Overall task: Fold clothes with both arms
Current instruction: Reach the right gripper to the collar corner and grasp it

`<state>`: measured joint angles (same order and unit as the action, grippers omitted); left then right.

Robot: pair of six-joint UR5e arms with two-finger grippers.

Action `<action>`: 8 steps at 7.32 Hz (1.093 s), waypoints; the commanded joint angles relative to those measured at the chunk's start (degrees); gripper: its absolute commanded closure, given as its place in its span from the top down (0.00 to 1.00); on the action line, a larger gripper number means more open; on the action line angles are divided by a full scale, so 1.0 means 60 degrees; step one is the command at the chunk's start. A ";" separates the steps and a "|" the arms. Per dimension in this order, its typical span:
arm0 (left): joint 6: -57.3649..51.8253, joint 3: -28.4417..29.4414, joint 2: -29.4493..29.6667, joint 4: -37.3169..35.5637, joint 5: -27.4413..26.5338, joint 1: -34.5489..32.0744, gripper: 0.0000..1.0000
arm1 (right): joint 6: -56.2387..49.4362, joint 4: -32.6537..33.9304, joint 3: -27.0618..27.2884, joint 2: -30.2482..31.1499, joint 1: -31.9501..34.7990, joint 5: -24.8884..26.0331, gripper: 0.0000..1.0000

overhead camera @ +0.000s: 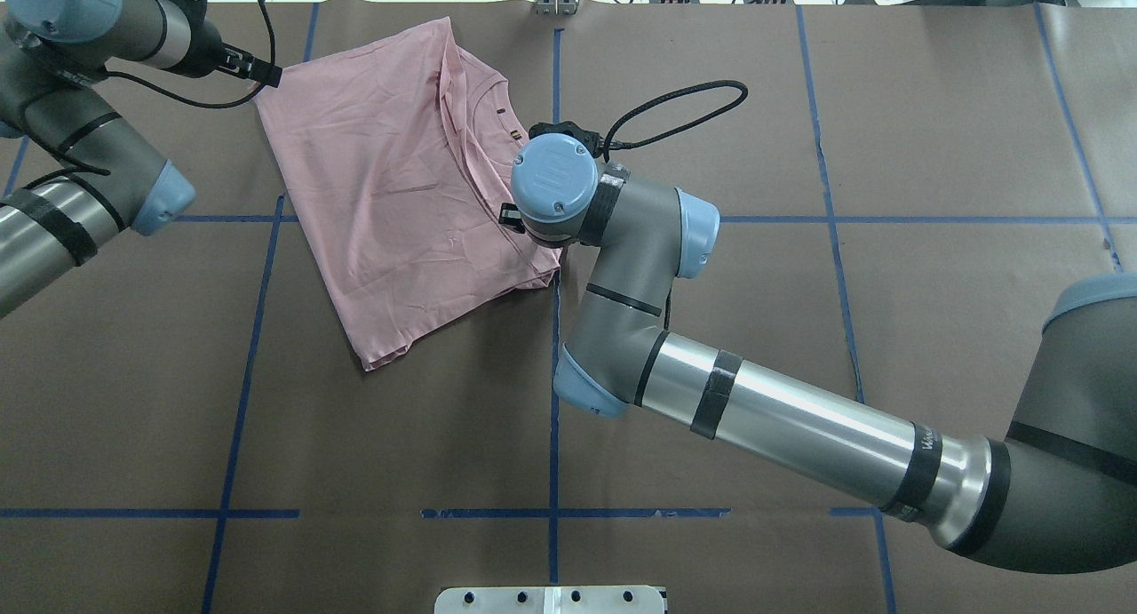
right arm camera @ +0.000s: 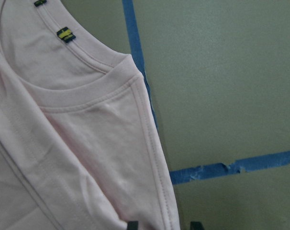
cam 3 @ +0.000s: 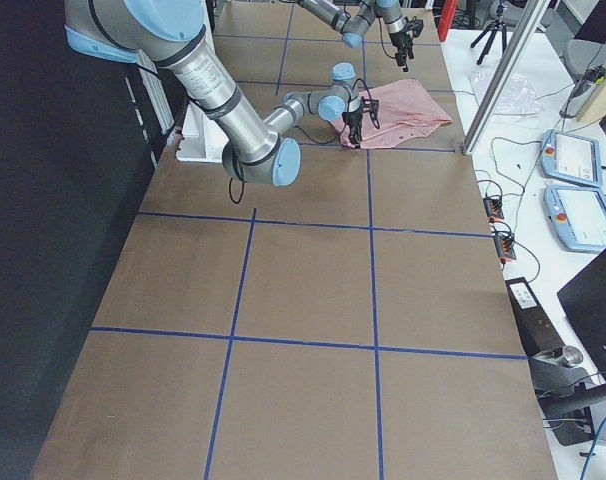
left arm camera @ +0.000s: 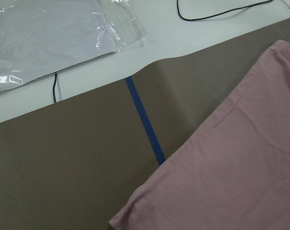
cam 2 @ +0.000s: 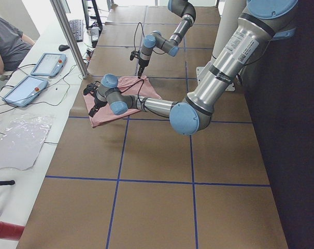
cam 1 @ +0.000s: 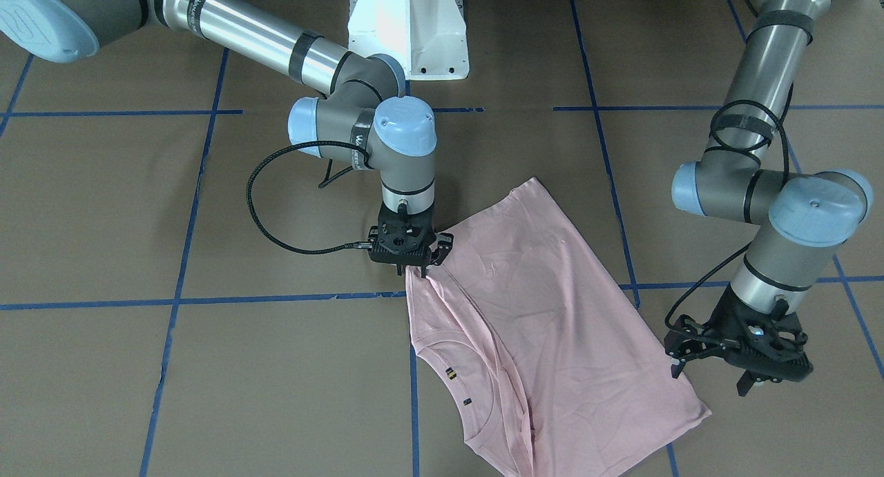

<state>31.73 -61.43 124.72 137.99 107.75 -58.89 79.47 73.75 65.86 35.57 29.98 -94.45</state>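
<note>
The pale pink T-shirt (cam 1: pixel 545 311) lies folded on the brown table, its print hidden; it also shows in the overhead view (overhead camera: pixel 400 196). Its ribbed collar (right arm camera: pixel 83 91) with small black-and-yellow tags faces the operators' side. My right gripper (cam 1: pixel 413 271) stands upright over the shirt's edge beside the collar. In the right wrist view its fingertips (right arm camera: pixel 133 224) are apart, one on the fabric and one off it, and it is partly open and closing. My left gripper (cam 1: pixel 710 379) hangs just off the shirt's corner, open and empty. That corner fills the lower right of the left wrist view (left arm camera: pixel 231 177).
The white pedestal base (cam 1: pixel 407 28) stands at the robot's side. Blue tape lines (cam 1: pixel 276 299) cross the table. Beyond the far table edge lie a clear plastic bag (left arm camera: pixel 49 33), cables and tablets (cam 2: pixel 48 65). An operator (cam 2: pixel 6 41) sits there.
</note>
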 commanded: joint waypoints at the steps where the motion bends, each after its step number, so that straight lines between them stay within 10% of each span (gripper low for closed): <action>1: 0.0000 -0.0001 -0.0015 0.0000 0.0000 0.0001 1.00 | 0.0302 0.0101 -0.0006 -0.0010 -0.0089 0.0169 0.00; 5: 0.0014 -0.0059 -0.0015 0.0000 0.0000 0.0001 1.00 | 0.0583 0.0523 0.0314 0.0019 -0.0206 0.0463 0.00; 8: 0.0365 -0.0352 -0.0103 0.0000 0.0015 0.0176 1.00 | 0.0597 0.1228 0.2898 0.1549 -0.0221 0.0478 0.00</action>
<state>32.83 -62.78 124.27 137.99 107.83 -58.34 82.99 79.92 76.21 40.12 28.76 -91.67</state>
